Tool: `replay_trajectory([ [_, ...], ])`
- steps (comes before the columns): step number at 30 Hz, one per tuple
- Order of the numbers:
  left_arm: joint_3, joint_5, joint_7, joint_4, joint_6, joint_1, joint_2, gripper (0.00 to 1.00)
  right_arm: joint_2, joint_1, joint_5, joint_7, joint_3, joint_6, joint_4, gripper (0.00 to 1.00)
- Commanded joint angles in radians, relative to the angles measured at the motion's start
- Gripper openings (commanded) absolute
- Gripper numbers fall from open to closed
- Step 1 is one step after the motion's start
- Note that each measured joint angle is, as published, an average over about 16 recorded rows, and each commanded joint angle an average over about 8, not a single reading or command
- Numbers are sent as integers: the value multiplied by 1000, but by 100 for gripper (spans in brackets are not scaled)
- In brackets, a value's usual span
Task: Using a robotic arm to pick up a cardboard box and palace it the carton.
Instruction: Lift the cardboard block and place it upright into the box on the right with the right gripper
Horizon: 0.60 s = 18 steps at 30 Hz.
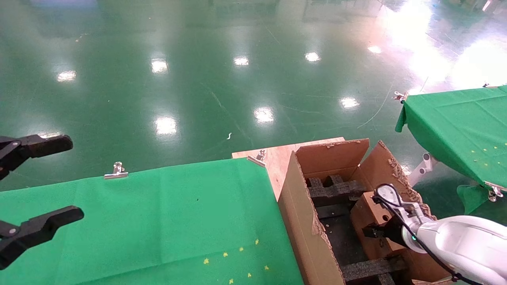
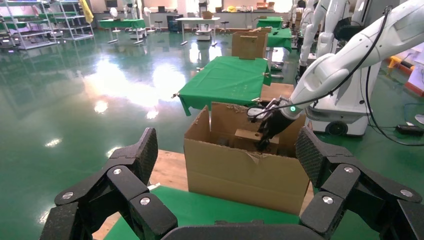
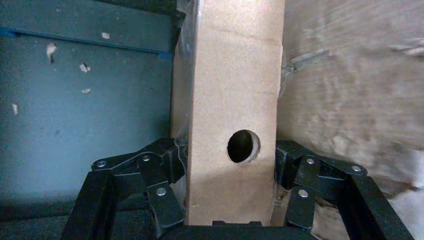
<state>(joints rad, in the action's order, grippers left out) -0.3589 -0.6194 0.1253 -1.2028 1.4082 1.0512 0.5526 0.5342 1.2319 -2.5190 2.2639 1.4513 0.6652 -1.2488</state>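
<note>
Cardboard box (image 3: 230,125) seemingly on edge

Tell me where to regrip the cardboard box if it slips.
Grip the cardboard box across its two broad side faces near the round hole, where the right gripper pinches it now. Come from above: it stands on edge inside the carton, beside the right wall.
</note>
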Motion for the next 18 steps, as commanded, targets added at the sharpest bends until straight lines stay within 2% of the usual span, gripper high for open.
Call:
replay_trajectory([
  [1,0,0,0,0,0,0,0,100,17,-6,-3,-1,3,-6,24,0],
  [8,0,0,0,0,0,0,0,100,66,-10,26,-49,18,-48,113,0],
  [9,0,0,0,0,0,0,0,100,69,-9,31,-55,20,-52,120,6],
  [16,0,0,0,0,0,0,0,100,83,-9,56,-84,28,-70,151,93],
  [17,0,0,0,0,0,0,0,100,84,-9,58,-86,28,-71,153,100],
  [18,0,0,0,0,0,0,0,100,83,-9,58,-85,28,-71,152,100],
])
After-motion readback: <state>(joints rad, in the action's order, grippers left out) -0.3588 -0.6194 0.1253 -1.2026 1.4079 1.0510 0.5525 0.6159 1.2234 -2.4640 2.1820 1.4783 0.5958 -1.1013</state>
